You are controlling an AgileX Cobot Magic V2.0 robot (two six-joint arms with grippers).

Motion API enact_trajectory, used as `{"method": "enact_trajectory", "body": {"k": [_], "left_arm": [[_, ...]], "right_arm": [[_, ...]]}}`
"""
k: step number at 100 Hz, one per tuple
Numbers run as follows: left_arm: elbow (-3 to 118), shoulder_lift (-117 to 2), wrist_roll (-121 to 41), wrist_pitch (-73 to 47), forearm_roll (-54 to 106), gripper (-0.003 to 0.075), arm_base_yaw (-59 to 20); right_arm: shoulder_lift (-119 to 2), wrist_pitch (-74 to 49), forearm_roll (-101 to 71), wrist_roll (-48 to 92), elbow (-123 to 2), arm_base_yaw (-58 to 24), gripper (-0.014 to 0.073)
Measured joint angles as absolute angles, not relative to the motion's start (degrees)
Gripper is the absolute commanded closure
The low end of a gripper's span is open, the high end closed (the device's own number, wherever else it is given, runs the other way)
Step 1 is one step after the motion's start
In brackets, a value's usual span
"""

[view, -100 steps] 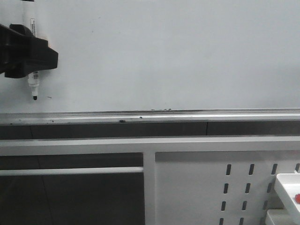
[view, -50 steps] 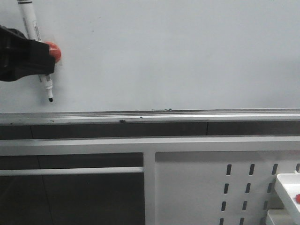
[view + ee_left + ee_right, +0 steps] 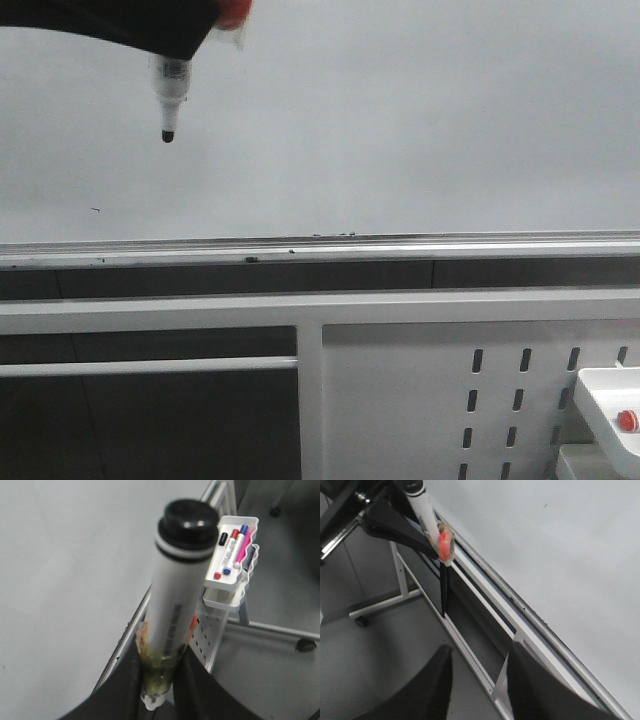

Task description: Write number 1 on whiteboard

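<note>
The whiteboard (image 3: 400, 120) fills the upper front view, glossy pale grey, with a silver rail (image 3: 400, 244) along its lower edge. No long stroke for the number 1 shows on it; only a tiny dark speck (image 3: 96, 210) at lower left. My left gripper (image 3: 185, 40) at the top left is shut on a white marker (image 3: 168, 95), black tip pointing down, level with the upper board. The left wrist view shows the marker (image 3: 175, 595) clamped between the fingers (image 3: 127, 680). My right gripper (image 3: 477, 652) is open and empty, and sees the marker (image 3: 422, 502) in the left gripper.
Below the board is a white frame with a slotted metal panel (image 3: 520, 400). A white tray (image 3: 232, 555) with several coloured markers hangs at the right; it also shows in the front view (image 3: 610, 405). Grey floor and a wheeled stand (image 3: 362, 620) lie below.
My left gripper has carried the marker up and to the right, from low at the board's left edge to the top. The view has shifted slightly.
</note>
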State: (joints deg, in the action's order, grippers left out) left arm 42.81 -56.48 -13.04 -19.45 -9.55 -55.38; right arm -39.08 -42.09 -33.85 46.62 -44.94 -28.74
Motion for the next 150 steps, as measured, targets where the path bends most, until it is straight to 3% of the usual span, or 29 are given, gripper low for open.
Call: {"method": "enact_trajectory", "body": {"k": [11, 31, 49, 74, 124, 143, 150], "left_arm": [[44.8, -56.5, -13.0, -24.3, -12.4, 0.0740, -58.1], [45.4, -56.5, -13.0, -27.7, -15.7, 0.0740, -59.3], [45.4, -56.5, -13.0, -28.1, -17.2, 0.0740, -59.3], [45.4, -56.5, -13.0, -28.2, -17.5, 0.0740, -59.3], [45.4, -56.5, -12.2, -30.1, -16.6, 0.0740, -59.3], [45.4, -56.5, -12.0, -31.6, -15.2, 0.0731, -59.3], [45.4, -56.5, -12.0, -31.7, -14.2, 0.0663, -59.3]], "right_arm": [[-44.7, -41.8, -35.6, 50.0, -48.8, -32.0, 0.0344], [-49.9, -34.4, -36.1, 51.0, -51.0, -43.9, 0.0179], [-55.0, -25.6, -35.6, 51.3, -51.1, -51.4, 0.0181], [-60.3, -18.4, -35.6, 51.3, -51.1, -52.8, 0.0187], [-63.1, -18.3, -36.8, 52.4, -51.4, -52.8, 0.0670], [-63.7, -19.5, -36.5, 52.7, -51.6, -52.8, 0.0664], [-63.7, -19.5, -36.5, 52.7, -51.6, -52.8, 0.0664]]}}
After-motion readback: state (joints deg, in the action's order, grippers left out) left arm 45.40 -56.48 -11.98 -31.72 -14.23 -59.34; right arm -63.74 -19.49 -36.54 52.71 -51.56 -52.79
